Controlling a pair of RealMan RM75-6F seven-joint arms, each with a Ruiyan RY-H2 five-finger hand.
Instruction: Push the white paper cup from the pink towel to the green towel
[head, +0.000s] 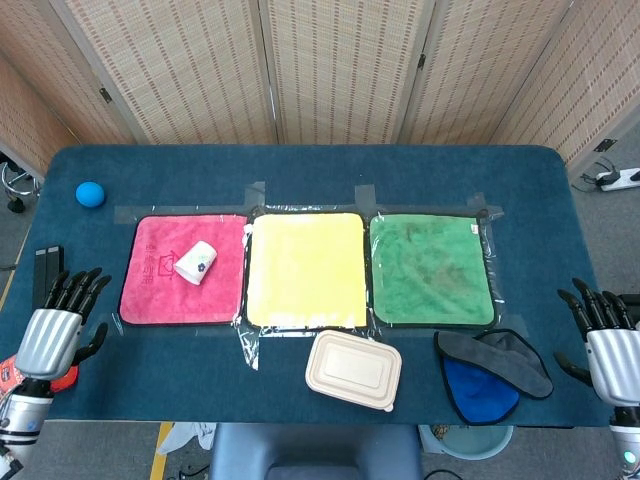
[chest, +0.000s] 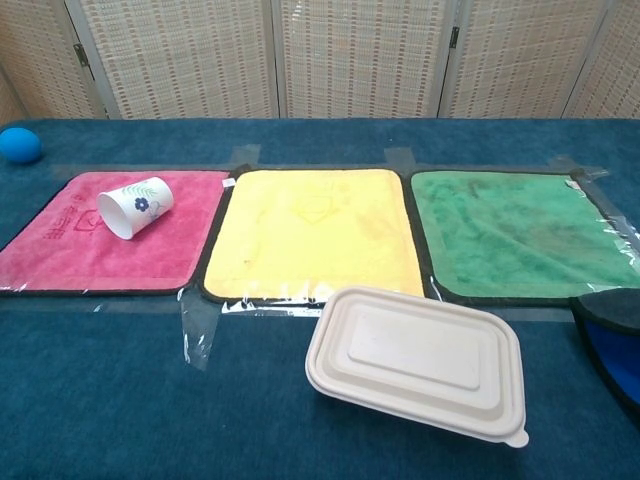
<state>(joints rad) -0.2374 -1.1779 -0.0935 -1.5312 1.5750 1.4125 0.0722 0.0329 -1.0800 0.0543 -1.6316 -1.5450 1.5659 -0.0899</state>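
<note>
Showing only in head view, spread & empty: left hand (head: 55, 330), right hand (head: 612, 345) at table (head: 300, 170) edges; cup (head: 196, 262) on its side on pink towel (head: 160, 295).

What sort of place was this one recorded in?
Probably a lab or test room set up for trials: three towels, pink, yellow and green, taped in a row on a blue-covered table, with woven folding screens behind.

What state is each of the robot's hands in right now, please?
Left hand: open, fingers apart, holding nothing, near the table's left edge.
Right hand: open, fingers apart, holding nothing, at the right edge.
</note>
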